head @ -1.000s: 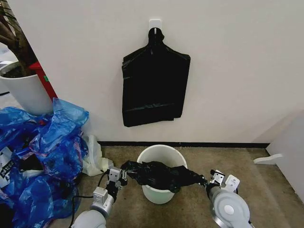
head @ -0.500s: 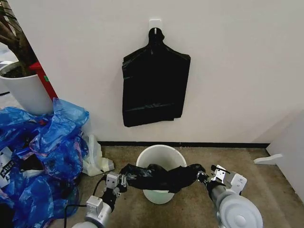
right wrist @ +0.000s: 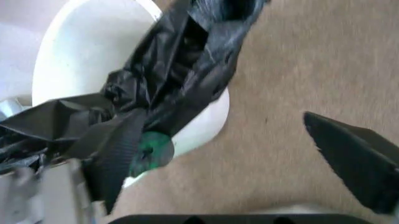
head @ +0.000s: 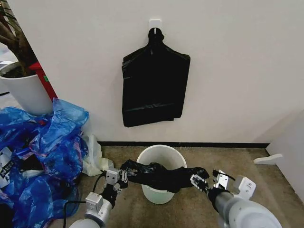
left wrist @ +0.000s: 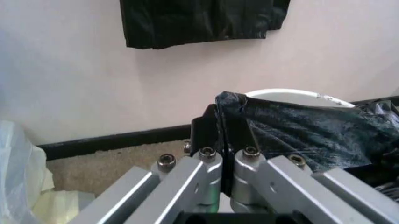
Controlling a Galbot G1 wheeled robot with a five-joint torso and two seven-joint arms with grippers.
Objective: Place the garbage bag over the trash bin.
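The cream-white trash bin [head: 160, 153] stands on the carpet by the wall. The black garbage bag [head: 159, 175] is stretched sideways across the near part of its rim. My left gripper [head: 121, 177] is shut on the bag's left end; the left wrist view shows the film [left wrist: 299, 135] pinched between the fingers [left wrist: 225, 135], with the bin's rim [left wrist: 287, 93] behind. My right gripper [head: 208, 182] is at the bag's right end with its fingers spread. In the right wrist view the bag [right wrist: 181, 70] lies against one finger, the other finger [right wrist: 355, 158] stands well apart, and the bin [right wrist: 81, 56] is below.
A flat black bundle [head: 154, 85] hangs from a wall hook above the bin. Blue plastic bags [head: 42, 156] are heaped on the left, beside a white plant pot [head: 23, 90]. A cable [head: 78, 199] lies by my left arm. Bare carpet [head: 237, 164] lies right of the bin.
My right gripper's fingers have spread apart and its end of the bag has shifted slightly away from the bin. The left gripper has risen a little, still clamped on the bag.
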